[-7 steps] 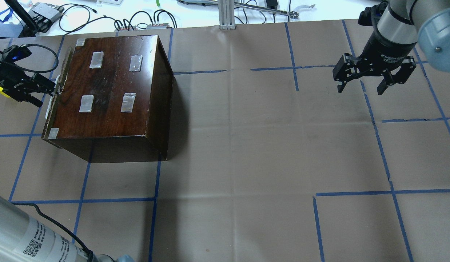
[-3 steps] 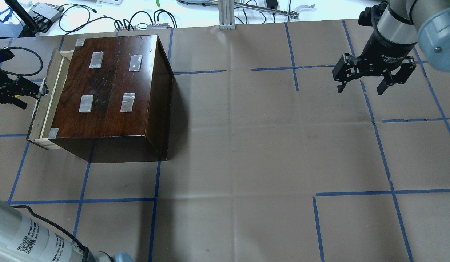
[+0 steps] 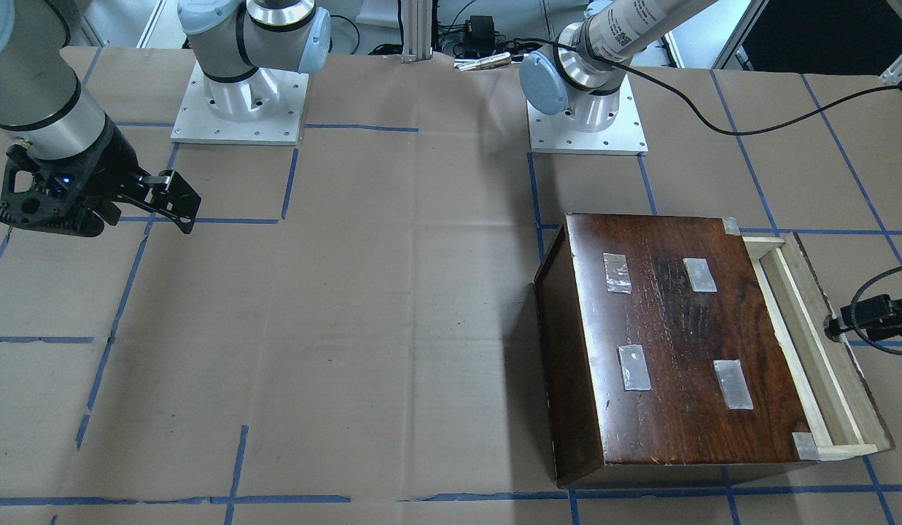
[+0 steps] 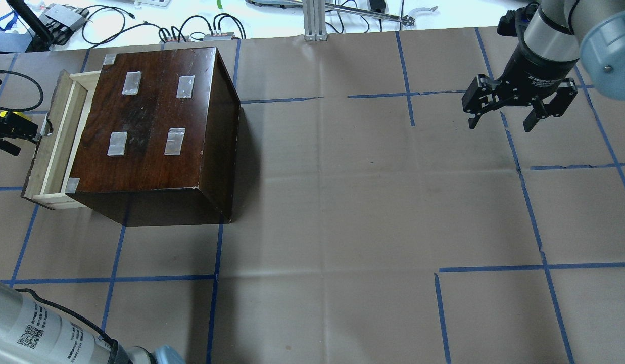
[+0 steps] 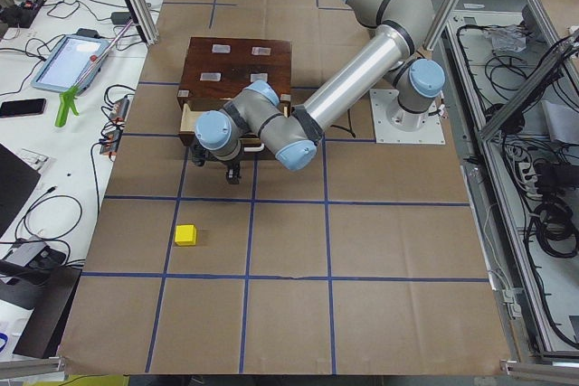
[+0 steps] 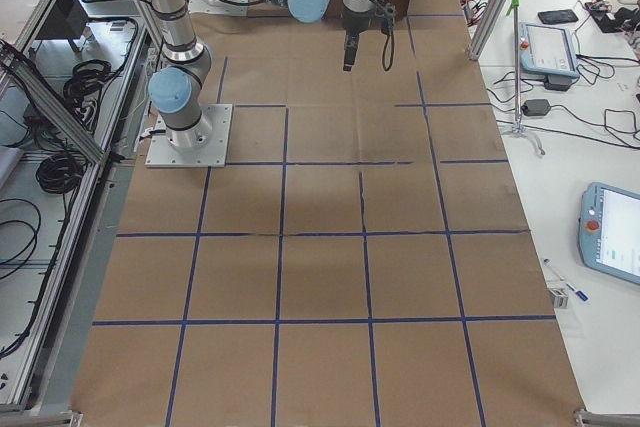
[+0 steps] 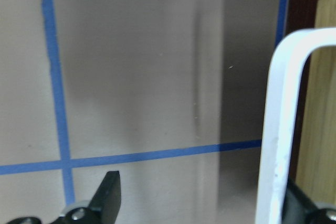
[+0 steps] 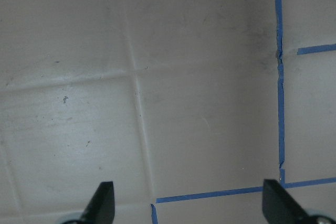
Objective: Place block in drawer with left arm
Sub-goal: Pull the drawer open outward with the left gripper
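Note:
The yellow block [image 5: 185,235] lies on the paper-covered table, apart from the box; in the overhead view only a sliver of it [image 4: 11,115] shows behind my left gripper. The dark-brown box [image 4: 155,121] stands at the left, its pale wooden drawer [image 4: 54,136] partly out. My left gripper [image 4: 27,140] is open at the drawer front. In the left wrist view a white handle [image 7: 278,129] sits just inside its right finger [image 7: 302,205]. My right gripper [image 4: 501,123] is open and empty, far to the right above the table.
The drawer [image 3: 808,343] looks empty where it shows. Blue tape lines [image 4: 216,278] grid the brown paper. Cables and devices [image 4: 191,28] lie beyond the table's far edge. The arm bases [image 3: 239,109] stand at the robot's side.
My left gripper moved left and the drawer slid out of the box with it, from shut to partly open. The box shifted slightly. The right arm has not moved.

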Robot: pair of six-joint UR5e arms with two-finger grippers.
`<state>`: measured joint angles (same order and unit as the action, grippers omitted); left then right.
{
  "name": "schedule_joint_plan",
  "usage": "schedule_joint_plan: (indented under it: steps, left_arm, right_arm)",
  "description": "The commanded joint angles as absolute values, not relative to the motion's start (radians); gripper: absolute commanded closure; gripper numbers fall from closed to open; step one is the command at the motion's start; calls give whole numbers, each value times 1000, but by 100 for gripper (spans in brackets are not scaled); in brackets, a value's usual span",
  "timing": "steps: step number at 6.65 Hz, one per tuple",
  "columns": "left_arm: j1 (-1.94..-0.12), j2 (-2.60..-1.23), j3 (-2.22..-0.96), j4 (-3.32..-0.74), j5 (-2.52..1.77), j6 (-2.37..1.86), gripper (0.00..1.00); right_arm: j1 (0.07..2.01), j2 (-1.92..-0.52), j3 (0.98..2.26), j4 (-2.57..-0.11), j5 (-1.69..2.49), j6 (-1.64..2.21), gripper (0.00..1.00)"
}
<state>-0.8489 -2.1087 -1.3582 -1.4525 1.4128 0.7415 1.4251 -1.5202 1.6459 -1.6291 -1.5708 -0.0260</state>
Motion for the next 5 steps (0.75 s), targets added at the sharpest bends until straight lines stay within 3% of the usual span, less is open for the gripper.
schedule_joint_plan:
  steps: [1,5]
  left_arm:
    - [-844,-2115,-1341,-1451,1440,746,2]
    - [-845,-2097,-1289,-1463,1479,744,2]
  right_arm:
    - [1425,-1520,1644,-1629,-1571,-26,0]
    - [1425,-1522,1646,-1629,-1571,-25,0]
